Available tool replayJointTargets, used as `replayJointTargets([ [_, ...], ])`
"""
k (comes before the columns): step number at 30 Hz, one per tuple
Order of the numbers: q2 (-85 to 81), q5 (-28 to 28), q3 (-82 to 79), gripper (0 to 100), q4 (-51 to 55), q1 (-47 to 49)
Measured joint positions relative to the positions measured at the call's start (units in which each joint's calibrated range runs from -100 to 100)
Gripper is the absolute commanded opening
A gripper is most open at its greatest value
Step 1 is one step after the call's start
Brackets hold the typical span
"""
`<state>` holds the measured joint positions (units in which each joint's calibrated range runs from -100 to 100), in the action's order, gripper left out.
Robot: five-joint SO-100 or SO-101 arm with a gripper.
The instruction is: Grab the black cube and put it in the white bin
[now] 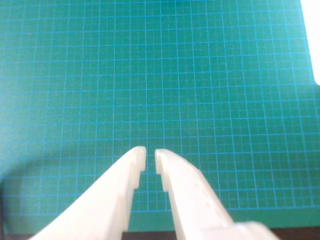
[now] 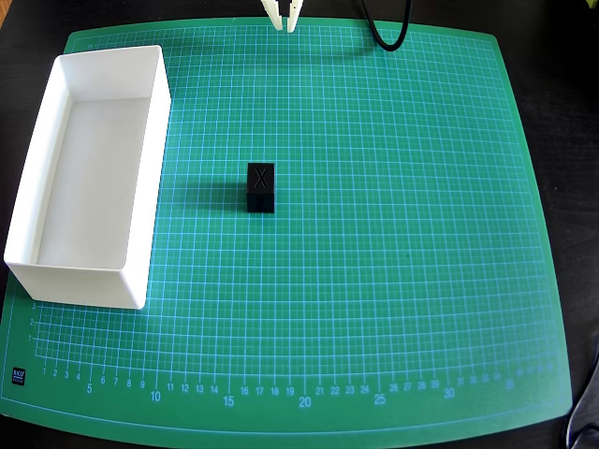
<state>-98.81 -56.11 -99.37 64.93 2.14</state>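
Note:
In the overhead view a small black cube (image 2: 261, 186) with an X on its top face rests near the middle of the green cutting mat (image 2: 393, 243). To its left stands the long white bin (image 2: 138, 234), with nothing inside. My gripper (image 2: 284, 25) shows only as two white fingertips at the mat's top edge, well away from the cube. In the wrist view the gripper (image 1: 150, 154) hangs over bare mat, its white fingers nearly together with a thin gap and nothing between them. The cube is out of the wrist view. A white edge at the far right is likely the bin (image 1: 312, 40).
A black cable (image 2: 386, 33) loops onto the mat's top edge right of the gripper. Dark tabletop (image 2: 571, 112) surrounds the mat on all sides.

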Motion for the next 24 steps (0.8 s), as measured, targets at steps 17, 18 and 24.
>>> replayJointTargets([
  [17,0.0,0.0,0.0,1,0.4,0.0],
  [18,0.0,0.0,0.0,1,0.4,0.0],
  [24,0.0,0.0,0.0,1,0.4,0.0],
])
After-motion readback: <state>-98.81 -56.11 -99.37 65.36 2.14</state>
